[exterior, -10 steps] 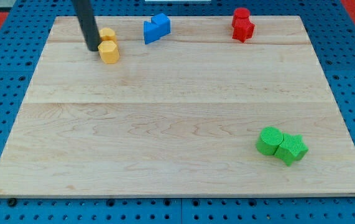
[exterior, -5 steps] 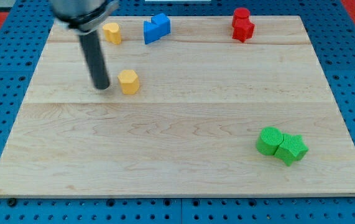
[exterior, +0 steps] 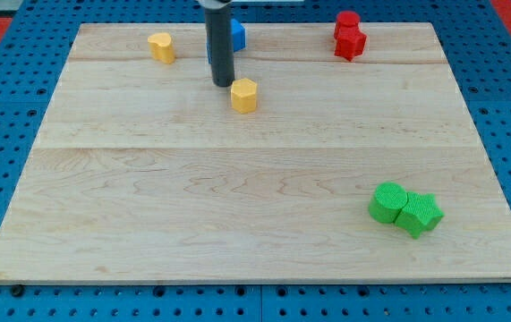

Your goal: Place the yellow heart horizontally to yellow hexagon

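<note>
The yellow heart [exterior: 160, 46] lies near the view's top left of the wooden board [exterior: 255, 206]. The yellow hexagon [exterior: 244, 95] sits right of and below it, in the upper middle of the board. My dark rod comes down from the view's top, and my tip [exterior: 223, 83] rests just left of and slightly above the yellow hexagon, close to it or touching it. The heart is well to the left of my tip.
Blue blocks [exterior: 236, 34] sit at the top, partly hidden behind the rod. Two red blocks [exterior: 348, 36] stand at the top right. A green cylinder [exterior: 387, 202] and a green star-like block [exterior: 419, 215] touch at the lower right.
The yellow hexagon has slid right, away from the heart, first down and then slightly up. My tip has moved right with it. The heart shifted slightly right and up at first, then stayed in place.
</note>
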`<state>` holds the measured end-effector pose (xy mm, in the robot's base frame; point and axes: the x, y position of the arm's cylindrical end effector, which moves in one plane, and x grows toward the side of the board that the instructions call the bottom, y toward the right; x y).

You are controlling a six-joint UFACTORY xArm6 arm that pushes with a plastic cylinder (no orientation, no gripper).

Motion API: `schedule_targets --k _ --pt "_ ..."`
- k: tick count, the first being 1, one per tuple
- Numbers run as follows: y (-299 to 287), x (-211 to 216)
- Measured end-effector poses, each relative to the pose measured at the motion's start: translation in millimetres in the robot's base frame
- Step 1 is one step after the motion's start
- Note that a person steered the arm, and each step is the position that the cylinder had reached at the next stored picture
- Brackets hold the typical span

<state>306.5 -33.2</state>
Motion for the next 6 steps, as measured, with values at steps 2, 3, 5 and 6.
schedule_targets --k 2,3,5,6 --pt "46 35" --pt "-13 38" --pt "-112 30" --pt "-172 17"
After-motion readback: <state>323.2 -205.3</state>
